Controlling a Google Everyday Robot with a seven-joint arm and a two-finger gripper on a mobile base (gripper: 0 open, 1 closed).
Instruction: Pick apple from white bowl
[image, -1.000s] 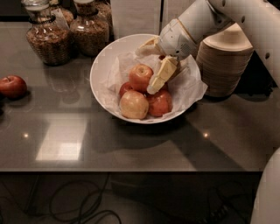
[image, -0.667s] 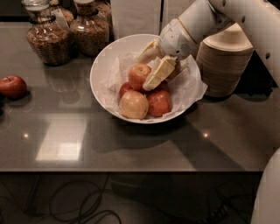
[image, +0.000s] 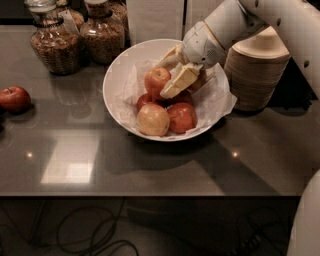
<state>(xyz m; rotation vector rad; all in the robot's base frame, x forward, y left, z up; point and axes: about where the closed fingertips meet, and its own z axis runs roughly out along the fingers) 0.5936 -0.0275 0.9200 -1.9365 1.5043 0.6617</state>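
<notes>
The white bowl, lined with crumpled white paper, stands mid-table. My gripper reaches in from the upper right, its cream fingers closing on either side of the orange-red apple. The apple sits a little above the other fruit. Below it in the bowl lie a paler yellow apple, a red apple and a darker red one, partly hidden.
A stack of beige paper bowls stands right of the white bowl, under my arm. Two glass jars stand at the back left. A loose red apple lies at the table's left edge. The table's front edge runs along the bottom.
My gripper has begun closing on the orange-red apple, which still rests among the other apples.
</notes>
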